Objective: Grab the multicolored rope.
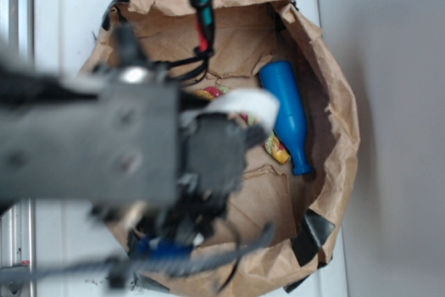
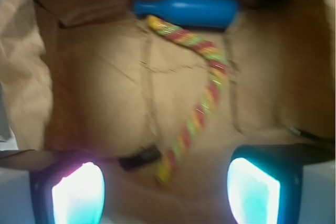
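Multicolored rope (image 2: 202,106) lying on the brown paper floor of the paper bag (image 2: 31,77), curving from the upper middle of the wrist frame, just under the blue bottle (image 2: 186,10), out to the right and then down to a yellow end at lower centre. Upper end touching or nearly touching the bottle; hard to tell which through the blur. In the exterior view, only short bits of rope (image 1: 277,148) visible at centre frame, peeking out beside the arm, with the bottle (image 1: 288,113) to the right of them.

Gripper (image 2: 165,195) hanging above the bag floor, fingers spread wide and holding nothing: left pad (image 2: 79,195) at lower left of the frame, right pad (image 2: 252,190) at lower right, the rope's lower end sitting between them but not yet level with them, by the look of it.

Step in hand, as judged: approach and descent onto the rope. Best aimed at the lower stretch, well apart from the bottle, so nothing but rope gets pinched. Worth keeping that stretch centred between the pads and running across the closing line. Straight drop until the pads flank the strand low to the paper, then a firm squeeze. Risks: snagging creased paper, or rope rolling out sideways.
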### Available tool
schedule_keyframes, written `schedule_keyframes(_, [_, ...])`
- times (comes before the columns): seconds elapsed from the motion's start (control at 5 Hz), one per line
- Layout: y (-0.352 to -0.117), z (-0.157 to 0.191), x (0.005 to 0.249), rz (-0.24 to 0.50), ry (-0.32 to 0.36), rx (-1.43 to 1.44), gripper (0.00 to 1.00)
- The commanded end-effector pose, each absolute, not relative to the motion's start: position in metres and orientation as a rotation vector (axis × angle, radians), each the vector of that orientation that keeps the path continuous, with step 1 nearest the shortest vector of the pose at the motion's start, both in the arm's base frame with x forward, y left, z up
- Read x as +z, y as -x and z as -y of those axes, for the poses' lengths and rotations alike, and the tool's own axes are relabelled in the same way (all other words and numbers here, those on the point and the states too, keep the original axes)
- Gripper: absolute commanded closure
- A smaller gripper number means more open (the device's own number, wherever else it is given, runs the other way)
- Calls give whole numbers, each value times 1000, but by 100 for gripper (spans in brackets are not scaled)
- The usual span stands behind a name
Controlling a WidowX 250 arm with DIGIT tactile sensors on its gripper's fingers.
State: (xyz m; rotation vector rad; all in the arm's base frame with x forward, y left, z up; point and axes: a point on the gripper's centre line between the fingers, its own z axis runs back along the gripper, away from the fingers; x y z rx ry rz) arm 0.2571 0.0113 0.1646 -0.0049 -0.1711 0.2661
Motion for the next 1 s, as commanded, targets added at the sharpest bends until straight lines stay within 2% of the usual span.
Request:
schedule_keyframes(0.0, [-262,-52,164,168,29,373,0])
schedule_keyframes(0.6, [-262,-52,164,168,29,373,0])
schedule_keyframes(0.8, [-277,-42,144,165,-11,408,0])
